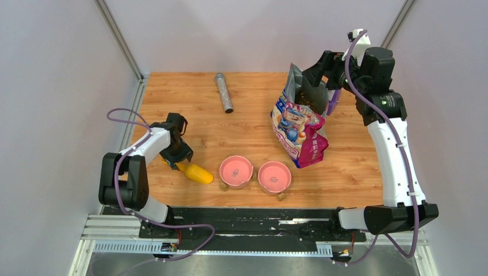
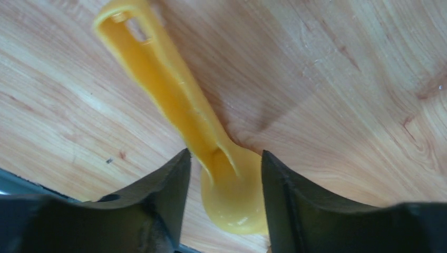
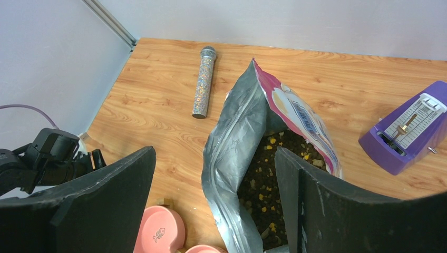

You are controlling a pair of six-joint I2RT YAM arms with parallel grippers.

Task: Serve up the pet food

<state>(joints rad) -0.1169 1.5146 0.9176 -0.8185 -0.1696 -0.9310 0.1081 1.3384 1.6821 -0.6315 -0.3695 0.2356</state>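
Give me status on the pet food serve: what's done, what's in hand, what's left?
Done: the bag stands open, pet food visible inside.
In hand: the left gripper has its jaws either side of the yellow scoop lying on the table, not closed on it. The right gripper has open jaws above the bag.
Left: grasp the scoop, dip it, fill the pink bowls, which look empty.

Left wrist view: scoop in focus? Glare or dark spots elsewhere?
Left wrist: yellow plastic scoop fairly crisp along the handle, bowl end soft between the blurred black fingers, its shadow on the wooden tabletop. Right wrist: silver foil bag lining shows sheen, brown kibble inside is dim. Top external: even light, soft shadows.
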